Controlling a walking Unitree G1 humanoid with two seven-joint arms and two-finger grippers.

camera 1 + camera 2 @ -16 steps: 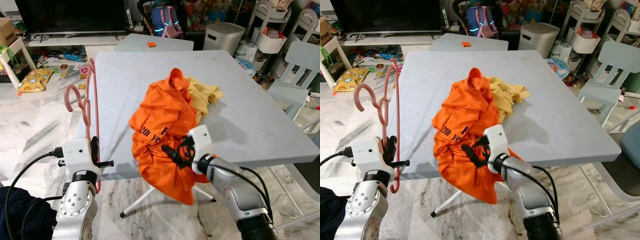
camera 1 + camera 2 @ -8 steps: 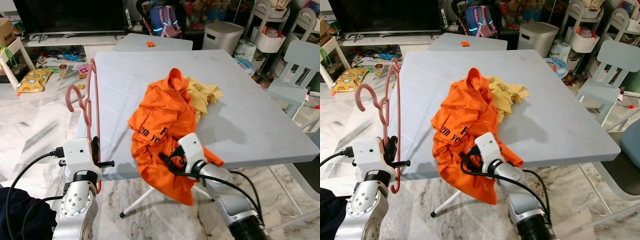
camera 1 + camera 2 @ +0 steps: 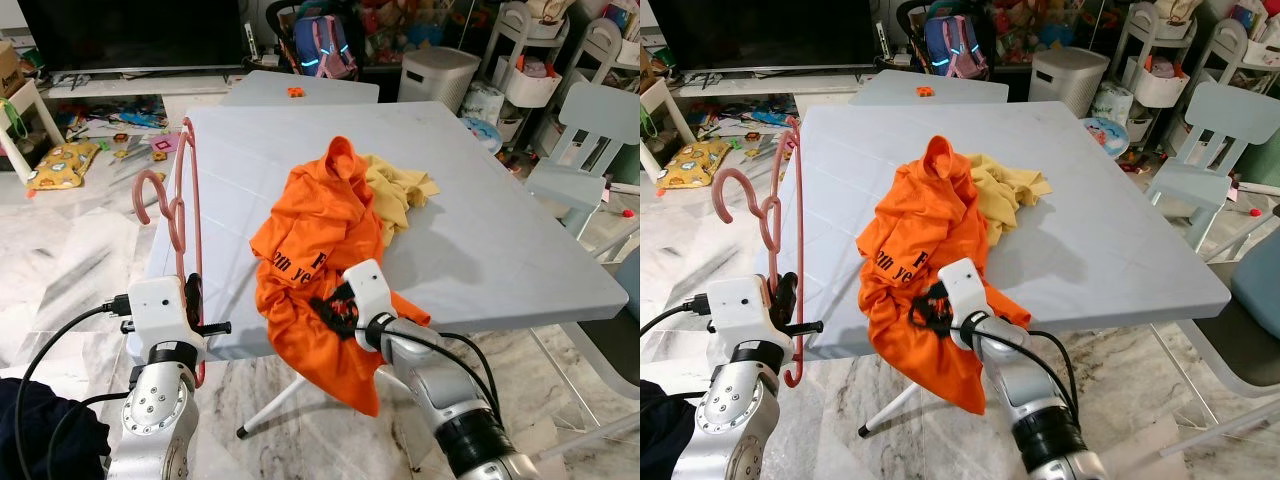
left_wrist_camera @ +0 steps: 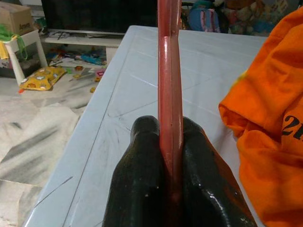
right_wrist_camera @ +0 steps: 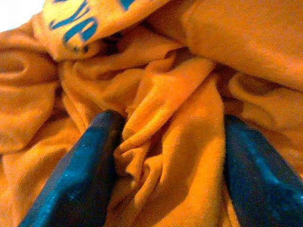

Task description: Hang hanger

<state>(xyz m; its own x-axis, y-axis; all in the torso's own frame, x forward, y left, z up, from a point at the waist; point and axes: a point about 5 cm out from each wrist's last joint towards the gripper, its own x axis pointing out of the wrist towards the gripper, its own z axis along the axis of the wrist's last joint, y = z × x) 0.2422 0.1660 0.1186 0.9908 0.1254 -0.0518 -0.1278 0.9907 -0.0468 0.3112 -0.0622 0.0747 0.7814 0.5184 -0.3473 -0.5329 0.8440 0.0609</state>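
Left end effector [image 4: 169, 156] clamped tight on the pink hanger [image 3: 183, 215], held upright off the desk's [image 3: 500, 240] left front corner, hook curling away to the left. Right end effector [image 5: 168, 156] spread wide, its 2 black fingers [image 5: 80, 175] pressed into the bunched folds of the orange shirt [image 3: 320, 240] (dark lettering on one fold). Shirt heaped near the desk's front edge, its lower part hanging over that edge. Yellow cloth [image 3: 400, 190] lying just behind, touching the shirt. Pale blue chair [image 3: 590, 140] off to the right.
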